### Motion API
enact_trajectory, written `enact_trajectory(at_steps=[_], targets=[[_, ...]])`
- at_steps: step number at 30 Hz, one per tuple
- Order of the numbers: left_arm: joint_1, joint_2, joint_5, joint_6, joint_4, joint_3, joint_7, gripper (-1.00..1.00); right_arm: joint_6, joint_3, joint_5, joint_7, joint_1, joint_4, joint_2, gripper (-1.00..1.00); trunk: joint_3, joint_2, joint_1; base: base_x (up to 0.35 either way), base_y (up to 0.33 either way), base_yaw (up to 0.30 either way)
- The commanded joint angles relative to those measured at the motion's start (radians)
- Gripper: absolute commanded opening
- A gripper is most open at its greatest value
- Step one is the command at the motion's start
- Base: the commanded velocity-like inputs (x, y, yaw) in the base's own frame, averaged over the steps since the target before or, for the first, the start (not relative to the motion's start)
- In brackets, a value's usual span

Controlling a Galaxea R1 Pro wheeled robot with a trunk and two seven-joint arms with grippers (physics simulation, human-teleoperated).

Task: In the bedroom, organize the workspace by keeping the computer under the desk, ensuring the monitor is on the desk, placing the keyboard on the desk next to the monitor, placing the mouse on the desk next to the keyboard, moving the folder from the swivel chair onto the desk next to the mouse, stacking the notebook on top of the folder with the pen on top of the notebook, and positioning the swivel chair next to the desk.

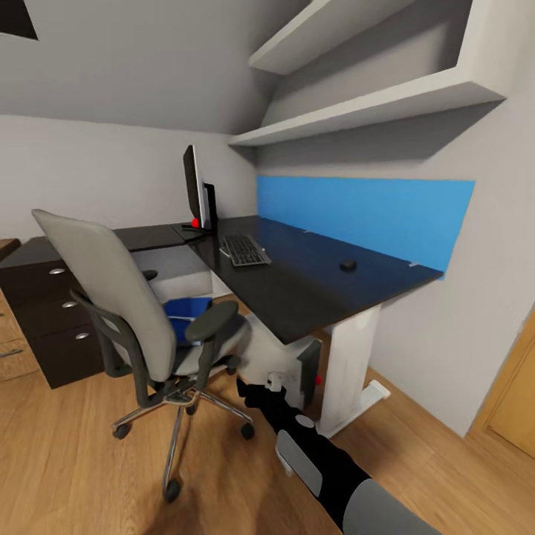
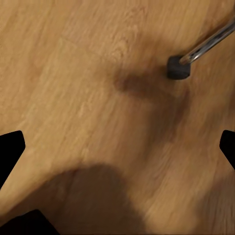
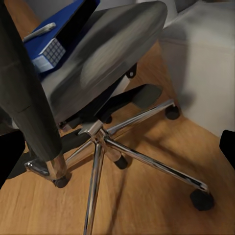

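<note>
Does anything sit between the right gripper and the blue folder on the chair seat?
Yes. In the head view the swivel chair's near armrest stands between the right gripper and the folder, which lies on the seat behind it.

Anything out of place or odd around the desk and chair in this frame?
Yes: a blue folder lies on the swivel chair seat rather than the desk, with a pen on top of it. The chair faces the desk. Keyboard and mouse sit normally.
</note>
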Motion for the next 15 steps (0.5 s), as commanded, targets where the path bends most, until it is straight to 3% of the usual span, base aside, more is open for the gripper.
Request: enact_trajectory(at_steps=[1, 10, 15], targets=[[0.0, 0.0, 0.01, 0.003, -0.001, 0.002, 0.007, 1.0, -0.006, 0.006, -0.01, -0.006, -0.001, 0.001, 0.0, 1.0, -0.001, 0.0, 0.0, 0.212, 0.0, 0.006], [0.0, 0.0, 0.006, 0.001, 0.013, 0.005, 0.008, 1.0, -0.007, 0.005, -0.012, -0.006, -0.001, 0.001, 0.0, 1.0, -0.001, 0.0, 0.0, 0.275, 0.0, 0.003], [0.0, 0.0, 0.007, 0.001, 0.028, 0.007, 0.006, 1.0, -0.006, 0.005, -0.012, -0.006, -0.001, 0.001, 0.0, 1.0, -0.001, 0.0, 0.0, 0.112, 0.0, 0.122]])
